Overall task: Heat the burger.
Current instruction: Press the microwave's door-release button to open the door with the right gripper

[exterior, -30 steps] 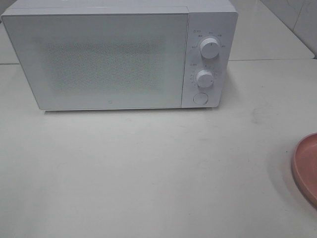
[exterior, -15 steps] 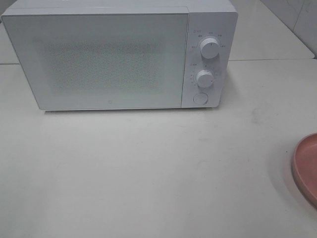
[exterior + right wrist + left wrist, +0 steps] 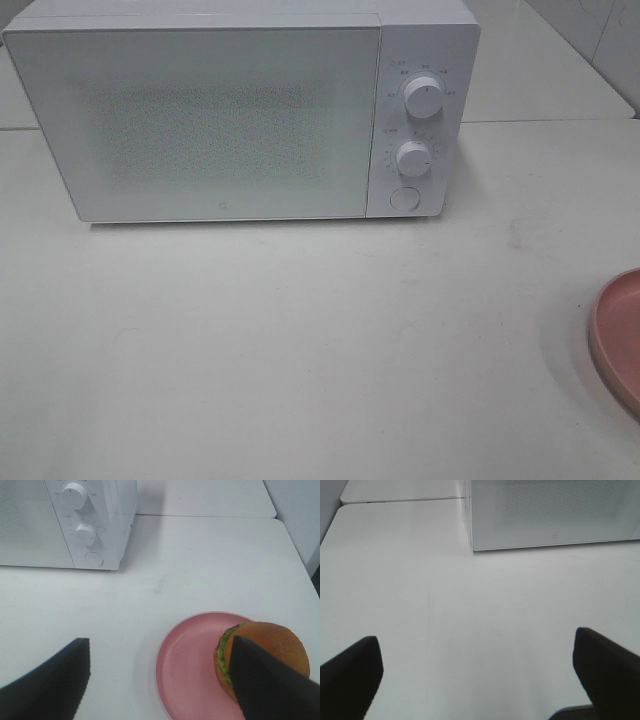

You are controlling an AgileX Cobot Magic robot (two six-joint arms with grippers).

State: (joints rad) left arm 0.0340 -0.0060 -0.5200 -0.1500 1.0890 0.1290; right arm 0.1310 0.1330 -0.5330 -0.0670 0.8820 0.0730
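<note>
Above the table (image 3: 300,350), both jaws gape wide, empty.

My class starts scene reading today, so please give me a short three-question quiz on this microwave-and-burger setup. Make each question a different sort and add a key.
1. True or false: the microwave door is shut.
2. The burger sits on: A) the pink plate; B) the bare table; C) the oven's roof.
3. How many dials stand above the round button?
Key: 1 true; 2 A; 3 two.
</note>
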